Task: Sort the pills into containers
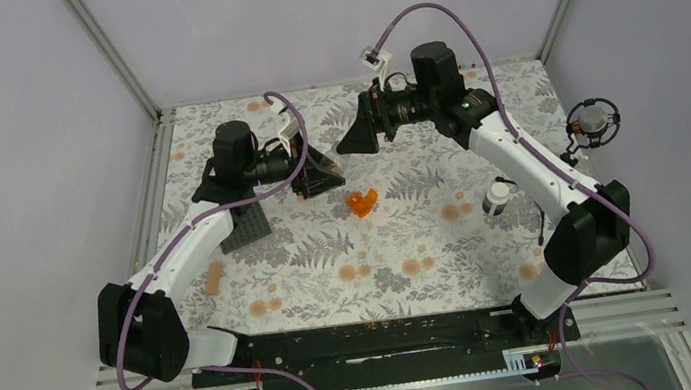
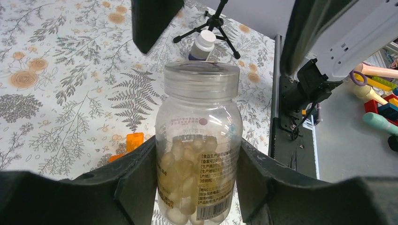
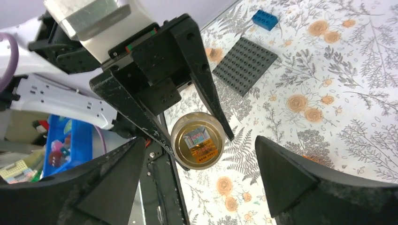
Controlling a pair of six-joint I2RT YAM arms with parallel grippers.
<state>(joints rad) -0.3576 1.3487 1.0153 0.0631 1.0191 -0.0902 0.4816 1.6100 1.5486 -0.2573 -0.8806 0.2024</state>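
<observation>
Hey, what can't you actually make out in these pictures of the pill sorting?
Top view: the clear bottle is hidden by the left gripper.
Left wrist view: the bottle's base is cut off by the bottom edge; the gripper hides part of the orange box.
Top view: the white bottle has a label too small to read.

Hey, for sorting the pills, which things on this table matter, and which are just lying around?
For the job:
clear pill bottle
orange hinged box
small white bottle

Just lying about:
dark grey studded plate
blue brick
small black tripod
</observation>
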